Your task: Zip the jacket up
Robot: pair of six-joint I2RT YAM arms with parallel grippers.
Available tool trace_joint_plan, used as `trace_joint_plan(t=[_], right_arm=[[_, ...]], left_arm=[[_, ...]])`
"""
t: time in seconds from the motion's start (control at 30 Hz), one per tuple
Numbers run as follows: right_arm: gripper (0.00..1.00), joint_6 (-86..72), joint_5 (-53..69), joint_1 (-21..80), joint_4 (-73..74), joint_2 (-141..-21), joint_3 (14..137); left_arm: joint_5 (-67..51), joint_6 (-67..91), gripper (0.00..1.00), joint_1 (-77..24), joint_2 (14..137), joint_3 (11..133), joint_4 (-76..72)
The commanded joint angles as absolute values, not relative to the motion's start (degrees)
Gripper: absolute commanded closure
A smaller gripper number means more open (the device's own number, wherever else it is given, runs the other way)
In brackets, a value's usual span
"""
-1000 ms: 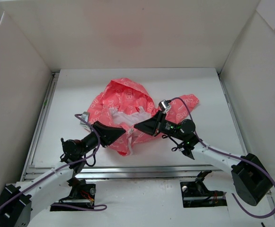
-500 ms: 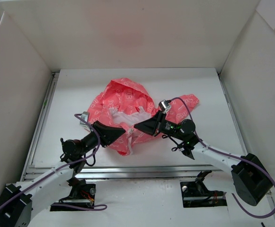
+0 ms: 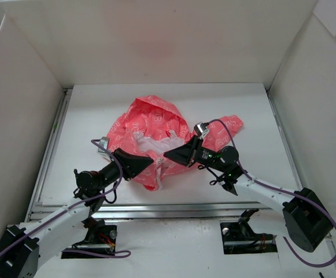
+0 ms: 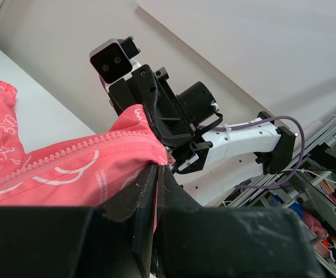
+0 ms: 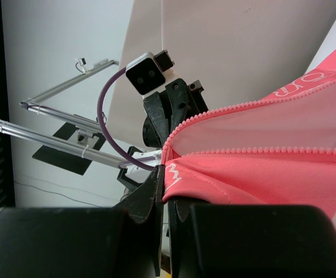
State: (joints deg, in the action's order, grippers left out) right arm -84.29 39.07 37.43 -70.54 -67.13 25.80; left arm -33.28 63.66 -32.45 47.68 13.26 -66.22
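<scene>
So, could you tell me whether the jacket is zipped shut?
No, the jacket shows two rows of zipper teeth apart in the right wrist view.

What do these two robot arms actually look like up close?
The left arm and right arm have white links, black joints and black wedge-shaped grippers. A purple cable loops along each; a silver camera box tops each wrist.

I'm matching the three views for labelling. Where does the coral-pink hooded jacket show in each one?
Top external: thin coral-pink hooded jacket crumpled mid-table.
Left wrist: jacket lower left, zipper teeth along its top.
Right wrist: jacket across the right half, two rows of zipper teeth.
Shared landmark: right gripper, shut on the jacket's edge, seen in all three.
</scene>
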Motion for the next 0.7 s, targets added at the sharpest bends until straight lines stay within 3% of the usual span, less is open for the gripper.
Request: trace_joint_plan(t=[0.0, 0.67], right_arm=[[1.00, -83.67, 40.17, 37.18, -89.56, -65.83, 28.30], [1.00, -81.21, 40.25, 37.35, -85.87, -65.92, 29.36]], left_arm=[[-34.54, 63.19, 1.00, -31.99, 47.29, 13.89, -70.93], [-34.72, 62.84, 1.00, -31.99, 47.02, 13.89, -69.35]])
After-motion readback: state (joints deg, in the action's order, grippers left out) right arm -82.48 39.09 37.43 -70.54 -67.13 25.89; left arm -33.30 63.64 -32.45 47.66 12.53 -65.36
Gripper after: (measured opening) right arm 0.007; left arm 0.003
